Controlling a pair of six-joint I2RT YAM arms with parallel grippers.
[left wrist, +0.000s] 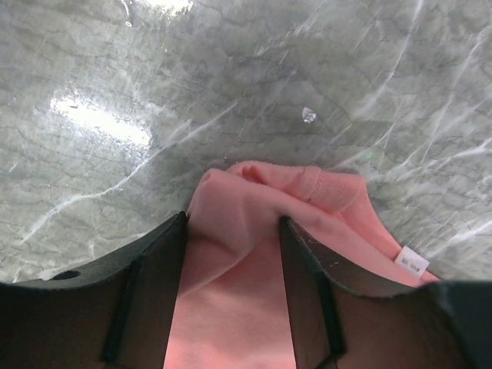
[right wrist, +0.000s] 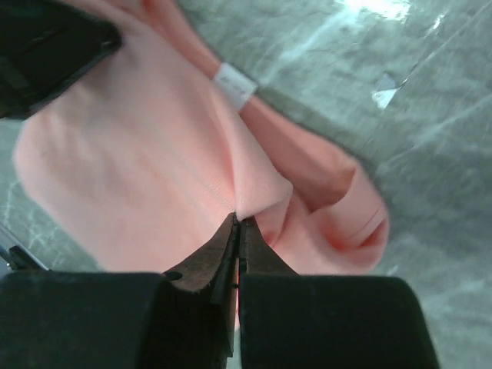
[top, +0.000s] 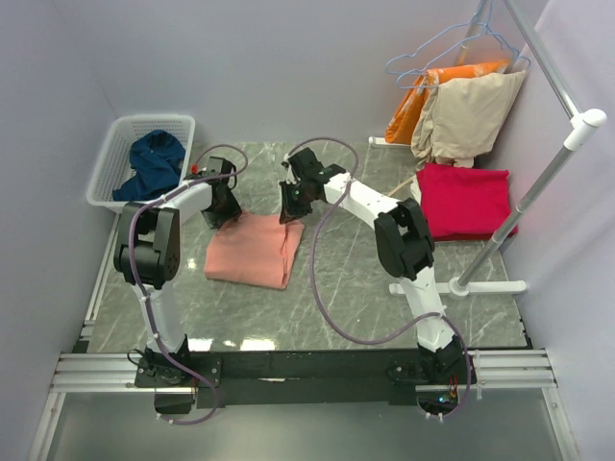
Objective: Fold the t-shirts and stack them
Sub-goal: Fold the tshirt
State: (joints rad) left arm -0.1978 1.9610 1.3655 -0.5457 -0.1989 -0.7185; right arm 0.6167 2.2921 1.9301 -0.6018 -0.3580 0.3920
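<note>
Grey marble tabletop (top: 288,312) lies bare along the near edge. White plastic lattice basket (top: 104,178) blocks the far-left corner. White metal rack pole (top: 531,197) and folded crimson-red cloth t-shirt (top: 466,202) occupy the right.

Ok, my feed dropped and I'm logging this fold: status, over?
Right gripper jaws shut, pinching the salmon-pink soft cloth t-shirt. Left gripper jaws open, straddling its far-left corner. Nothing lying on it.

High overview; close wrist views share pink t-shirt (top: 255,252)
</note>
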